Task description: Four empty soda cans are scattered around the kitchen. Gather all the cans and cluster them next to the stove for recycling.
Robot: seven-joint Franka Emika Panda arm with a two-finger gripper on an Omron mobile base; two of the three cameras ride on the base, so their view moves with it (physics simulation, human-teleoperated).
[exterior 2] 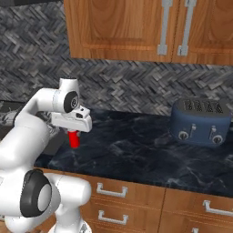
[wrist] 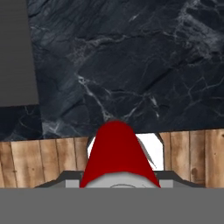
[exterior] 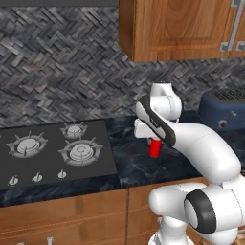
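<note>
Dark marble counter (exterior: 139, 167) lies below you; your end effector (exterior: 153, 142) grips a red soda can (exterior: 154, 148) upright above it, just right of the stove (exterior: 52, 150).

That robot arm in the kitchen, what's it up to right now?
The gripper is shut on a red can, holding it upright over the dark counter, just to the right of the stove. A blue toaster sits farther right on the same counter.
</note>
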